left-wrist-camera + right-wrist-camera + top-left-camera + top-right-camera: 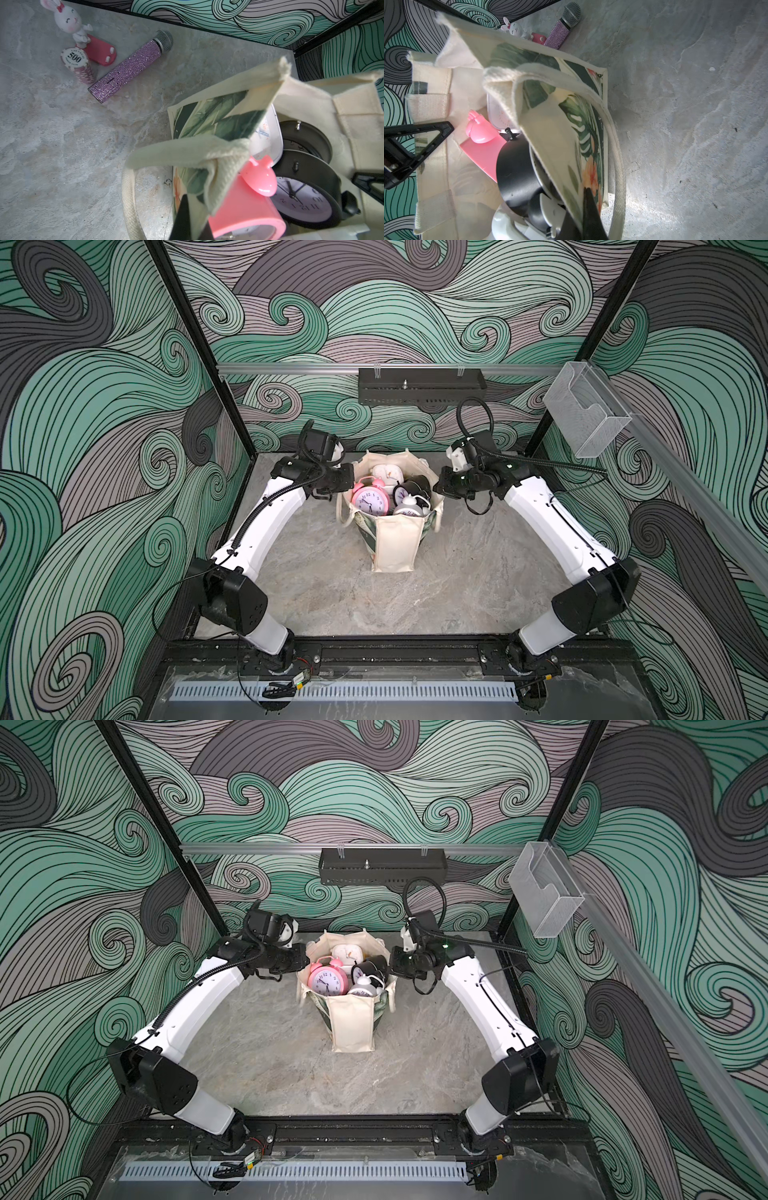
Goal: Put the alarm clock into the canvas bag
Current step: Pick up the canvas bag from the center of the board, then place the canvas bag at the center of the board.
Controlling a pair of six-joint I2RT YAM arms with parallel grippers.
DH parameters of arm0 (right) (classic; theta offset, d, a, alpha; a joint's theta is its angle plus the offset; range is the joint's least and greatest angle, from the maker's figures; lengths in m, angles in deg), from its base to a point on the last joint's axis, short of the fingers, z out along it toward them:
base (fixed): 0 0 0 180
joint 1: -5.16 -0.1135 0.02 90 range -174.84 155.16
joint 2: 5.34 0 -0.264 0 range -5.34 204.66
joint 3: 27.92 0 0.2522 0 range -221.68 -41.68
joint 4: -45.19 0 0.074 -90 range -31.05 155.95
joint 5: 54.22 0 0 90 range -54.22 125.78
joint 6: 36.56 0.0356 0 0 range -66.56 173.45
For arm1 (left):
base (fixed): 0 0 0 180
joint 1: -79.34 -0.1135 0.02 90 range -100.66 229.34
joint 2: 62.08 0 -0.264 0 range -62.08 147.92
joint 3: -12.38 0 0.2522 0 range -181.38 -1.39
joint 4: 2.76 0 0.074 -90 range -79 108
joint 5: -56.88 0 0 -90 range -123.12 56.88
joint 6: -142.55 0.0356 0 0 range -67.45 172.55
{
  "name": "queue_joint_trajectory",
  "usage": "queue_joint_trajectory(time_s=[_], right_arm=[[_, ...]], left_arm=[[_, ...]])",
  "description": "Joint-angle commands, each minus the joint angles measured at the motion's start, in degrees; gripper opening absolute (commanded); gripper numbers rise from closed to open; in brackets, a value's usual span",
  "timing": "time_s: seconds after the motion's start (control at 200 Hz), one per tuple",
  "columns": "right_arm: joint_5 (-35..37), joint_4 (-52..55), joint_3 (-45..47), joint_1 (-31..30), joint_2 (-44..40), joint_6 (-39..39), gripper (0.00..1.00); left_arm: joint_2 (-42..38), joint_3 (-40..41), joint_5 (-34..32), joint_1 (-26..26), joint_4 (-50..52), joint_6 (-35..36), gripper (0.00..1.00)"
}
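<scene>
Standing upright near the middle of the table (311,593): bag (395,543) (351,1023), cream with green leaf print on its broad sides, mouth spread wide; strap handles hanging outside the rim on both sides. Contents, all inside the bag and showing above the rim: pink clock (368,499) (328,979), twin-bell, upright, facing the near side, at the left side of the mouth; black clocks (311,170), two, side by side at the right side; white clock (384,472), rounded, at the far side; a second white clock, belled (409,509), at the near side. Left gripper (350,488) (193,220): jaws closed tight, pinching the fabric of the bag's left rim, a dark finger (182,216) lying against the printed cloth. Right gripper (437,486) (577,220): jaws likewise closed, pinching the right rim; finger (591,209) pressed to the print. Neither gripper touches a clock. Behind the bag on the table, seen in the wrist views only: microphone (131,66), purple and glittering, lying flat; chips (80,66), a pink stack marked 500, just beside the microphone's butt end; rabbit (69,19), white, upright on a red base (99,52), next to the chips; all three well apart from the bag.
</scene>
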Motion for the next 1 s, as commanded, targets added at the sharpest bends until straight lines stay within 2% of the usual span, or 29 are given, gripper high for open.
queue_joint_trajectory(time_s=[0.0, 0.435, 0.64, 0.806, 0.881, 0.931, 0.996], right_arm=[[-0.6, -6.8, -4.3, 0.7, -2.0, 1.8, 0.00], [-0.1, -8.2, 2.9, 0.7, -2.1, 1.9, 0.00], [1.3, -10.2, 8.9, 0.7, -4.8, 3.3, 0.00], [2.2, -10.3, 9.8, 0.7, -6.5, 2.9, 0.00], [2.3, -10.5, 10.2, 0.7, -7.0, 3.0, 0.08], [2.5, -10.6, 10.5, 0.8, -7.1, 3.2, 0.10], [2.8, -10.6, 10.6, 0.8, -7.3, 3.1, 0.22]], left_arm=[[-2.6, -1.5, 1.5, -0.9, -6.3, 0.6, 0.00], [-0.4, 5.3, 5.4, -1.1, -10.8, -0.8, 0.00], [2.0, 4.9, 8.5, -1.1, -11.3, -2.0, 0.00], [1.1, 4.7, 8.4, -1.1, -11.4, -2.2, 0.00], [0.8, 5.7, 7.8, -1.1, -12.2, -2.2, 0.00], [0.7, 6.1, 7.5, -1.1, -12.2, -2.1, 0.06], [0.7, 5.8, 7.5, -1.1, -11.6, -2.1, 0.17]])
